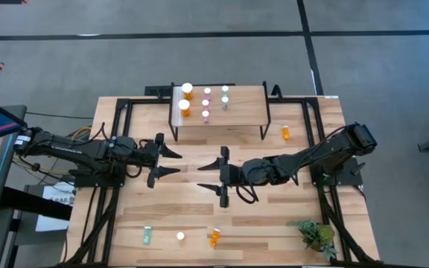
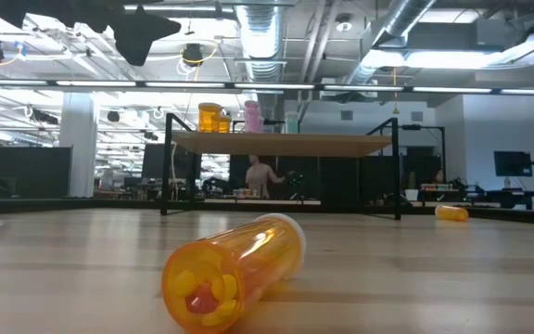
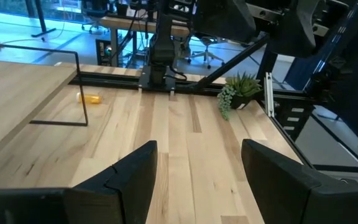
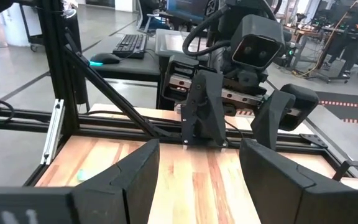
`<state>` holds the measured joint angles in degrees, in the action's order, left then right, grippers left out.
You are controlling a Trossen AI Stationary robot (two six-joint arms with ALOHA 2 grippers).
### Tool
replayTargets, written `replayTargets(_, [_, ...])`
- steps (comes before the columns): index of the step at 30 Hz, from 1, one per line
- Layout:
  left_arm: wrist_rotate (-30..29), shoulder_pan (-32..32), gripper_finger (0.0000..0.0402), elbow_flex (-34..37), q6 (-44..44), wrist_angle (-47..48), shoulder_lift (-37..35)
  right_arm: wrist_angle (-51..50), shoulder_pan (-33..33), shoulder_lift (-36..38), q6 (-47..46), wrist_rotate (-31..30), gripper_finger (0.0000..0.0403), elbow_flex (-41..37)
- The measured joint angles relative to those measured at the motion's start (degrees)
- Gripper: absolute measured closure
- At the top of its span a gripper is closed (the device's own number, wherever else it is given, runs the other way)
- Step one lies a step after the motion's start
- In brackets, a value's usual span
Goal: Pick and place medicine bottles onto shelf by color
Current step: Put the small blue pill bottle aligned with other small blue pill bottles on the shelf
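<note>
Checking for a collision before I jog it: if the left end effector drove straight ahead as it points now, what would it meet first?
Most likely the right end effector, which faces the left end effector across bare table; both are open and hold nothing. Their heights are unclear.

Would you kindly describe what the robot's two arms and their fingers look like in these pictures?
Both arms are matte black and jointed. The left gripper and the right gripper each end in two flat, pointed black fingers shaped like angular blades. Yellowish cables trail by the left arm's base. In the right wrist view, the left arm's wrist carries a grey camera housing with a round lens.
</note>
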<state>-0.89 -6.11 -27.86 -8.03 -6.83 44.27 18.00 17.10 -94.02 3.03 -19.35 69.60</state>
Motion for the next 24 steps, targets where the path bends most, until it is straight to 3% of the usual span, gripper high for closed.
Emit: replayTargets(24, [-1.52,0.02,0.018,0.0,0.02,-0.46,0.0,1.26,-0.77,0.0,-0.01,-0.08,0.0158,0.0])
